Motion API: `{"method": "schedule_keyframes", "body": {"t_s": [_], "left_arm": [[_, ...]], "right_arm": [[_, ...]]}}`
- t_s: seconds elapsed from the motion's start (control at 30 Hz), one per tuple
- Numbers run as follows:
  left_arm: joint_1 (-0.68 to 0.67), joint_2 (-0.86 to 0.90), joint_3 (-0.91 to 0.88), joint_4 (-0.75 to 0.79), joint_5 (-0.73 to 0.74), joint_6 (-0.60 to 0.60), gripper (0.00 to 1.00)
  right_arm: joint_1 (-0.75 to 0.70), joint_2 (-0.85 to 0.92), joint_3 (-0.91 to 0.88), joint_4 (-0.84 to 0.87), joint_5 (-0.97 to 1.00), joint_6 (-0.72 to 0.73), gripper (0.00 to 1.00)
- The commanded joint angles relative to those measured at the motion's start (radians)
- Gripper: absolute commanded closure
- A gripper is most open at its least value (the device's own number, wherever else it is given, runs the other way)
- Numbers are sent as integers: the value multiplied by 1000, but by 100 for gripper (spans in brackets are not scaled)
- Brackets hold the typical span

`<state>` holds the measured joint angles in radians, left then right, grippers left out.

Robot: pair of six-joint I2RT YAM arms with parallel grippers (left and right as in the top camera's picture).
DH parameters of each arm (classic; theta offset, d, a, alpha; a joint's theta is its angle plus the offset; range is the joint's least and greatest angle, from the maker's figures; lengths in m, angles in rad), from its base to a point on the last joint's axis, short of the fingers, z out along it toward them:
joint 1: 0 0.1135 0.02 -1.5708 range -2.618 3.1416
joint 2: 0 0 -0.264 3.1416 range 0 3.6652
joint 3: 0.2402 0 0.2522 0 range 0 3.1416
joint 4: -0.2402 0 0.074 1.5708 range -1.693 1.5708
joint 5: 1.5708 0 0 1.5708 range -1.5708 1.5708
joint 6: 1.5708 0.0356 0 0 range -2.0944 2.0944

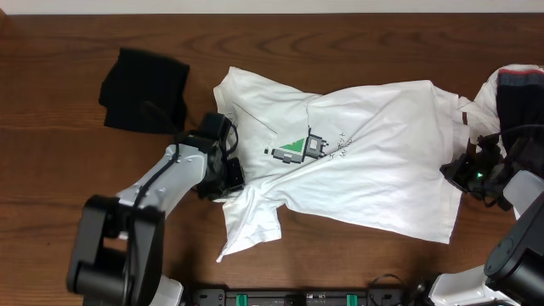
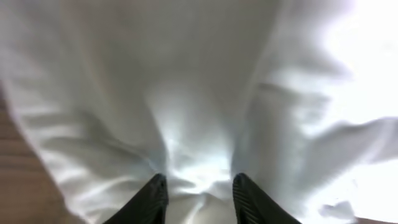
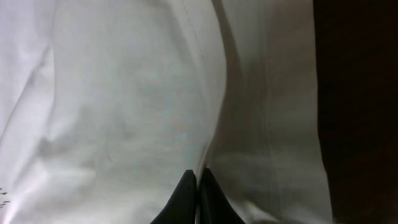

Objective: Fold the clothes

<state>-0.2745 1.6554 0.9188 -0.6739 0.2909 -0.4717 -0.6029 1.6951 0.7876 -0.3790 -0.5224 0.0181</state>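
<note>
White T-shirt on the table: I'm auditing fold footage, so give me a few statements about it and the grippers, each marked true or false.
1. The white short-sleeved T-shirt lies with its green-and-black pixel print facing up. True.
2. The black cloth garment lies on the T-shirt. False: it lies apart on the brown wooden table.
3. The right gripper has its fingers spread wide. False: they are shut together over white fabric.
4. The left gripper has white fabric bunched between its fingers. True.
</note>
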Motion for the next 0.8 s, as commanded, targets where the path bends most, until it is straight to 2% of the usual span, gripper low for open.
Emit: {"method": "schedule_keyframes", "body": {"t_s": [0.0,0.1,0.17,0.47,0.77], "left_arm": [[21,-84,77,6,-98,10,58],[28,-123,92,42,-227,75,47],[29,-124,92,85,-281,116,44],[31,-18,92,270,-311,252,44],[129,100,92,388,-311,262,44]], "right_arm": [[2,7,-7,3,0,11,96],[2,7,-7,3,-1,11,96],[2,7,-7,6,-1,12,96],[2,7,-7,6,-1,19,96],[2,7,-7,6,-1,19,96]]}}
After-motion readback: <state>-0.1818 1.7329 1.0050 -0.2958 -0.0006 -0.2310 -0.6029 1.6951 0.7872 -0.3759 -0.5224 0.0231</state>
